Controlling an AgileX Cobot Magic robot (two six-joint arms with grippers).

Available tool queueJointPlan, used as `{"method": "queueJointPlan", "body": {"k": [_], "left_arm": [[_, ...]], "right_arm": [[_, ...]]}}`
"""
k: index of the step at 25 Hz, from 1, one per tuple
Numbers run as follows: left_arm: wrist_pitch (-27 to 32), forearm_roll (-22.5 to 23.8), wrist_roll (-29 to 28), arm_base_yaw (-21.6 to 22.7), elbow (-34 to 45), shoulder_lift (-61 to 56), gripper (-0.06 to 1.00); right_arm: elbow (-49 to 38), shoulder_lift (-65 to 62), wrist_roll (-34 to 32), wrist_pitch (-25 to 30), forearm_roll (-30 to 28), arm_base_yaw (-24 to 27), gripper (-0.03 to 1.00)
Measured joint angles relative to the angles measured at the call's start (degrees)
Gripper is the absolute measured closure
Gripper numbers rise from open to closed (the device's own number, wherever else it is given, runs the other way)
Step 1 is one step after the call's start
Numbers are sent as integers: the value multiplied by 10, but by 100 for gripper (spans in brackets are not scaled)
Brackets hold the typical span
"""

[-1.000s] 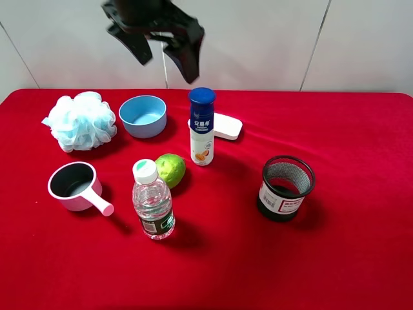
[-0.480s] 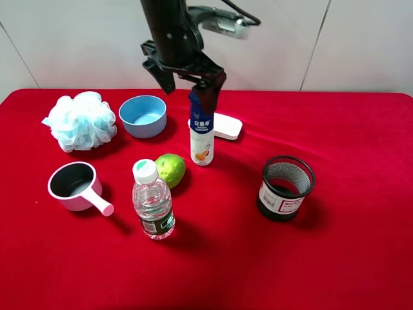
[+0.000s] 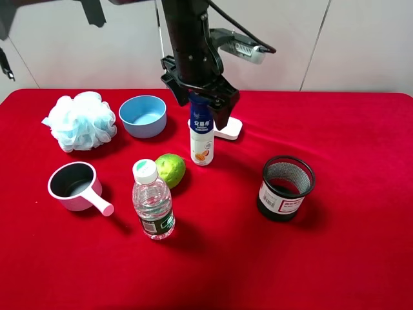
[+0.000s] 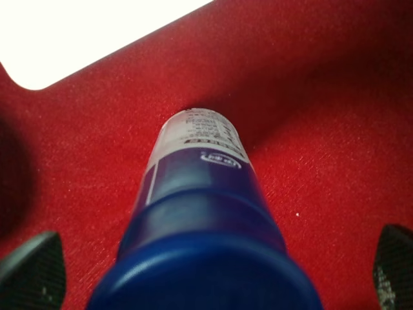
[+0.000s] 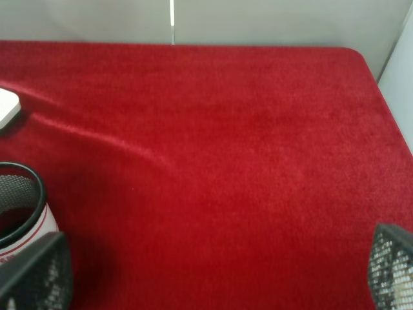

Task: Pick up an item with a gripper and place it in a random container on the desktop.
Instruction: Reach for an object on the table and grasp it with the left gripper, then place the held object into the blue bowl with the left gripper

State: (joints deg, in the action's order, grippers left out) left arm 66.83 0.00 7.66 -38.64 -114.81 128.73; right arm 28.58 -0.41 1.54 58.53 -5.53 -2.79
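The item, a slim white bottle [image 3: 202,139] with a dark blue cap, stands upright on the red desktop [image 3: 335,258], right of the light blue bowl [image 3: 142,115]. My left gripper [image 3: 201,104] has come down from above and is open, one finger on each side of the cap, not closed on it. In the left wrist view the blue cap [image 4: 206,258] fills the middle between the two fingertips [image 4: 32,268] of the left gripper [image 4: 213,271]. My right gripper [image 5: 213,268] is open and empty above bare red cloth; it does not show in the exterior view.
A green lime [image 3: 171,169] and a clear water bottle [image 3: 153,201] stand in front of the item. A white flat object [image 3: 231,128] lies just behind it. A blue bath pouf [image 3: 79,121], a pink scoop cup [image 3: 74,186] and a black mesh cup [image 3: 286,187] also stand here.
The left arm has come down and to the right, from above the bowl's far side to around the bottle's cap. The bottle has not moved.
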Motion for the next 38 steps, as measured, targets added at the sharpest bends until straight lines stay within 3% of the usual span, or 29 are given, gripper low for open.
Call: {"method": "queueJointPlan", "body": {"k": [15, 20, 24, 38], "left_arm": [[0, 7, 0, 0, 0, 14, 1], [0, 8, 0, 0, 0, 14, 17], [0, 10, 0, 0, 0, 14, 44], [0, 11, 1, 0, 0, 14, 44]], "right_arm": [[0, 0, 0, 0, 0, 0, 28], [0, 0, 0, 0, 0, 0, 28], [0, 0, 0, 0, 0, 0, 28], [0, 0, 0, 0, 0, 0, 28]]}}
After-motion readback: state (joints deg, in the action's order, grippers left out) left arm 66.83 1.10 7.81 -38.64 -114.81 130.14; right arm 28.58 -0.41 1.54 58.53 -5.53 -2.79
